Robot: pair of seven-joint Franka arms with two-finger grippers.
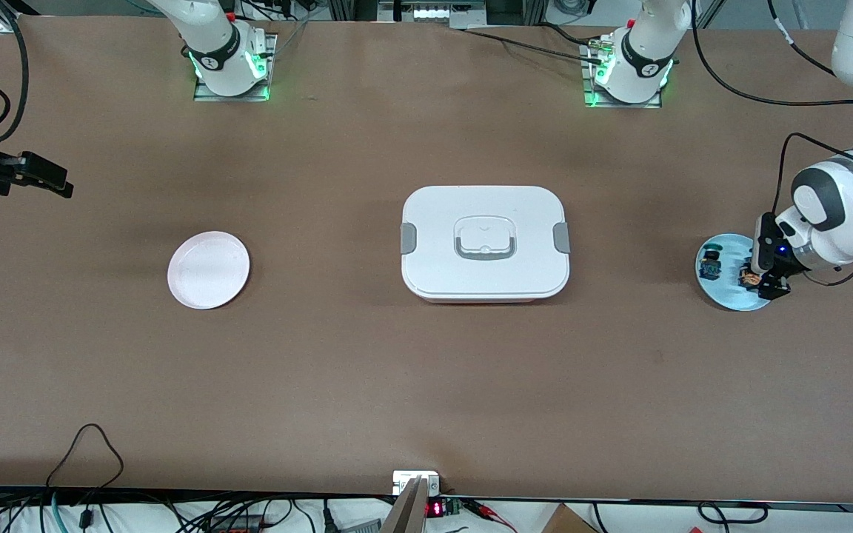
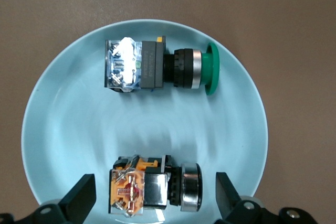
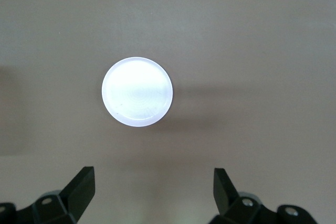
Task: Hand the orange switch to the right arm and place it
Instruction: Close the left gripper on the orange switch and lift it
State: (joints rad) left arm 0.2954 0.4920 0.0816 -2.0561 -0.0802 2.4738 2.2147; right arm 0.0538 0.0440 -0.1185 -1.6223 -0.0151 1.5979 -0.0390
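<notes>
The orange switch [image 2: 137, 188] lies on its side on a light blue plate [image 2: 63, 129] at the left arm's end of the table; it also shows in the front view [image 1: 748, 280]. My left gripper [image 2: 155, 191] is low over the plate [image 1: 726, 295]. It is open, with one finger on each side of the orange switch and a gap at both. In the front view the left gripper [image 1: 765, 285] covers part of the switch. My right gripper [image 3: 152, 184] is open and empty, held high at the right arm's end of the table [image 1: 41, 178].
A second switch with a clear and black body and green button [image 2: 152, 69] lies on the same blue plate [image 1: 711, 265]. A pale pink plate [image 1: 208, 269] sits toward the right arm's end and shows in the right wrist view [image 3: 137, 92]. A white lidded box [image 1: 484, 243] stands mid-table.
</notes>
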